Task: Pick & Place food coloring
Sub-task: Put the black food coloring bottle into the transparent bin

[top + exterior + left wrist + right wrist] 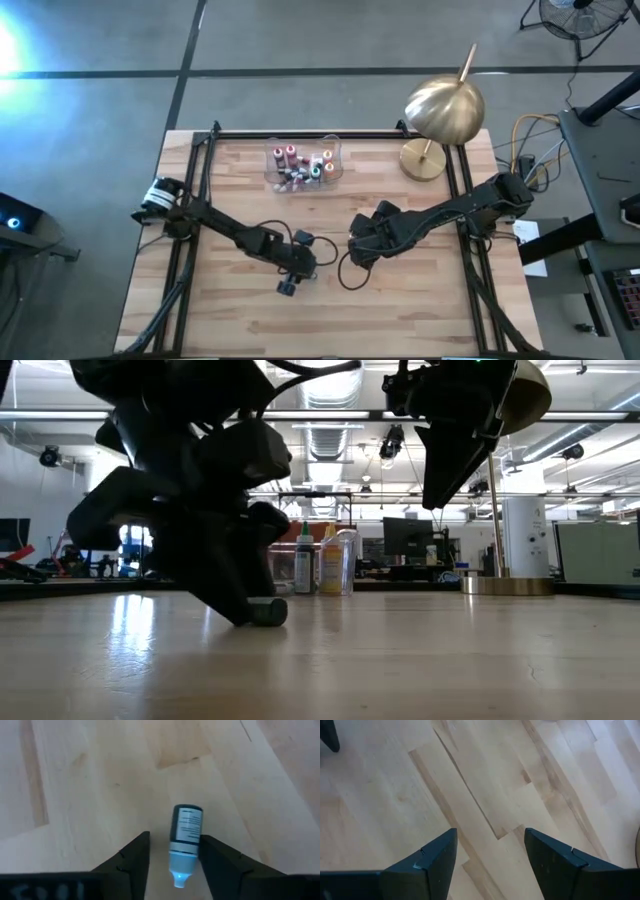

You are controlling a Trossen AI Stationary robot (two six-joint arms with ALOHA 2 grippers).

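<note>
Food coloring bottles (pixel 300 166) stand crowded in a clear plastic tray (pixel 335 150) near the far edge of the bench (pixel 420 300), and one dark bottle (pixel 184 840) lies on its side out in the middle, apart from the rest. The left tool (pixel 172 862) is down at the wood with that bottle between its fingers, pale dropper tip pointing back toward the wrist. The fingers sit close on either side of the bottle's neck without pinching it, but whether they are still closing on it or have just let it go I cannot tell. The right tool (pixel 490 855) hangs spread and empty over bare planks, near the left one.

The risk I see lies in the bottle's shape: it is round and lying flat, so a finger that meets it off-centre would likely roll it sideways or squirt it out forward. A pinch at the narrow neck may also slip toward the tip. With the right arm so near, a careless lift could bring the two arms together.

The bench is pale butcher-block wood, smooth, with a black frame along its edges and a brass dome lamp (pixel 440 110) at the far right corner. Beyond it is a workshop with concrete floor, ceiling ducts, strip lights and monitors.
</note>
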